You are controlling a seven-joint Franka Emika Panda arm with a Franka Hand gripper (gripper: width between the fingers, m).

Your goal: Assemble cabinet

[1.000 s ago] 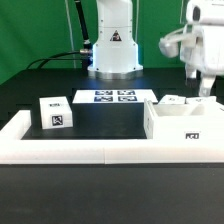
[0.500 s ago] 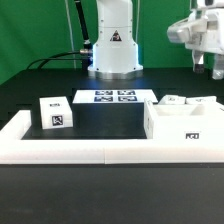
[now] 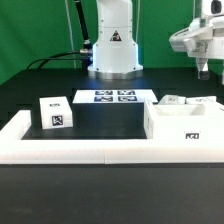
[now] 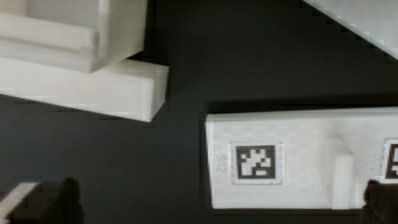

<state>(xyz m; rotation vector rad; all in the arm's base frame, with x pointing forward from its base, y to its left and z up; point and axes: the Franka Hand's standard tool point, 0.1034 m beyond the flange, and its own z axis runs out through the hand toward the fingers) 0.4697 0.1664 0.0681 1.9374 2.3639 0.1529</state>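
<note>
1. Far off to the exterior view's left of the cabinet body point(image 3: 186, 128), the low white border wall point(image 3: 20, 127) turns its corner. It then runs along the front, right up to the body's front face.
2. Inside that corner, well apart from the cabinet body, the small white cube point(image 3: 55, 112) sits upright with its tag towards the camera. It is close to the wall's side arm; whether they touch, I cannot tell.
3. Between the cube and the cabinet body, a broad strip of bare black table point(image 3: 110, 120) lies open, the widest free lane in the scene.
4. Behind that strip, the marker board point(image 3: 113, 97) lies flat, just in front of the robot base point(image 3: 111, 45).
5. Now the cabinet body itself: an open-topped white box with a small tag on its front face, its lower front edge against the border wall. Smaller white parts point(image 3: 176, 100) with tags sit at its back rim.
6. Behind the body's right end, the gripper point(image 3: 206, 68) hangs above the table, partly cut off by the picture's edge, with clear air between it and the rim.
7. In the wrist view, the dark fingers point(image 4: 43, 196) stand at opposite sides of the picture, spread wide, with nothing between them. Below them lies a white panel point(image 4: 302, 160) bearing two tags and a raised rib. A dark gap parts it from a white block edge point(image 4: 89, 75); which piece that is, I cannot tell.
</note>
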